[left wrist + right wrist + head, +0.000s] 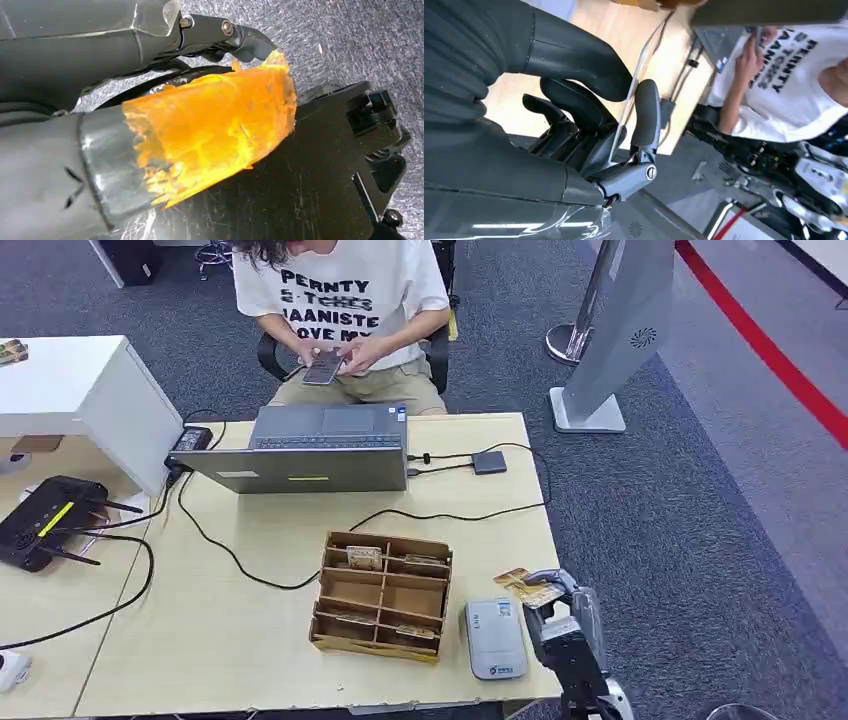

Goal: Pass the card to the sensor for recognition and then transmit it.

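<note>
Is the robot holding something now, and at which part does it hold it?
The right hand pinches a card by one edge, between thumb and fingers, beside the grey sensor.

1 card (pixel 530 587), 1 sensor (pixel 495 638), 1 laptop (pixel 318 450), 1 organizer (pixel 382 596).

The right hand (pixel 558 602) was seen at the table's (pixel 250 640) near right edge, a gold card (pixel 527 586) held in its fingers above the tabletop. A grey sensor (pixel 495 638) lay just beside the hand, toward the table's middle. A cardboard divider box (pixel 382 596) stood beyond the sensor. Farther off, a laptop (pixel 305 450) was set, and a person (pixel 345 310) sat behind it.
</note>
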Robot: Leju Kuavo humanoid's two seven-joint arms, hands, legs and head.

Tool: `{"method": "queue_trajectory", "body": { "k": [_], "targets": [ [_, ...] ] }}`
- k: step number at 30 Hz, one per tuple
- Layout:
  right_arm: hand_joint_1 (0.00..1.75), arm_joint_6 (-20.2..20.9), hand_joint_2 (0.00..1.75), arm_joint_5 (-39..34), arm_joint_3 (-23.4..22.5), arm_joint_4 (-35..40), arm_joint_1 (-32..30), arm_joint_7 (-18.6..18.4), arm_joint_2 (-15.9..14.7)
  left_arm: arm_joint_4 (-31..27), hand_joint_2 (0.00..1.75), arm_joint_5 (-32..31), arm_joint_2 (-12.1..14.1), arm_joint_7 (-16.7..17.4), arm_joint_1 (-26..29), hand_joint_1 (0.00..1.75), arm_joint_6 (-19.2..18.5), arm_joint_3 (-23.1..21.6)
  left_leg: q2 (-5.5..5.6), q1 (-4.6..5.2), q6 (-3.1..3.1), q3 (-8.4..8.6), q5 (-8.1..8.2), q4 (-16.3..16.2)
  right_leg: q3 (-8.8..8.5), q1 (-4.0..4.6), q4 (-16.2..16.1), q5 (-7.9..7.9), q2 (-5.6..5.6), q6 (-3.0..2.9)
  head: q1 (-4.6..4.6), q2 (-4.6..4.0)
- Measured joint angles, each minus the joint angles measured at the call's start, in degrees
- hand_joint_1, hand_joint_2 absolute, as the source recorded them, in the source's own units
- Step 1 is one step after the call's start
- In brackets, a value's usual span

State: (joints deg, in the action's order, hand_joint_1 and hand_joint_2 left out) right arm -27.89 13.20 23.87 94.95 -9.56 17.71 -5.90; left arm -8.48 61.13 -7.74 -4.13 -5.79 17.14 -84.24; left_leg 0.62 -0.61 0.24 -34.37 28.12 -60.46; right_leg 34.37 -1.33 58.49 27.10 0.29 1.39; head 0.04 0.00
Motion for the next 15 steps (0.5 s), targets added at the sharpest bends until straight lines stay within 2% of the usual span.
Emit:
{"method": "queue_trajectory", "body": {
  "k": [7, 11, 15],
  "targets": [
    [1.75, 3.2, 1.75, 2.5, -0.8, 2.5, 4.3, 1.3, 1.2, 0.0, 0.0, -1.5, 0.0, 0.4, -0.1, 0.0, -0.3, 0.0, -0.01, 0.0, 0.0, 0.02, -0.02, 0.0, -0.02, 0.0, 0.0, -0.01, 0.02, 0.0, 0.02, 0.0],
    [1.75, 5.3, 1.75, 4.4, -0.7, 2.5, 9.7, -0.2, 1.8, 0.0, 0.0, -2.9, 0.0, 0.7, -0.4, 0.0, -0.9, -0.2, -0.03, 0.0, 0.01, 0.04, -0.05, 0.0, -0.03, 0.0, 0.0, -0.03, 0.03, -0.02, 0.04, 0.0],
    [1.75, 8.7, 1.75, 4.2, -0.1, 1.1, 17.0, -3.6, 2.8, 0.0, 0.0, -4.7, 0.0, 1.5, -0.8, 0.0, -1.9, -1.1, -0.09, 0.0, -0.03, 0.05, -0.09, 0.0, 0.01, 0.0, 0.1, -0.09, 0.09, -0.1, -0.04, 0.0]
  ]
}}
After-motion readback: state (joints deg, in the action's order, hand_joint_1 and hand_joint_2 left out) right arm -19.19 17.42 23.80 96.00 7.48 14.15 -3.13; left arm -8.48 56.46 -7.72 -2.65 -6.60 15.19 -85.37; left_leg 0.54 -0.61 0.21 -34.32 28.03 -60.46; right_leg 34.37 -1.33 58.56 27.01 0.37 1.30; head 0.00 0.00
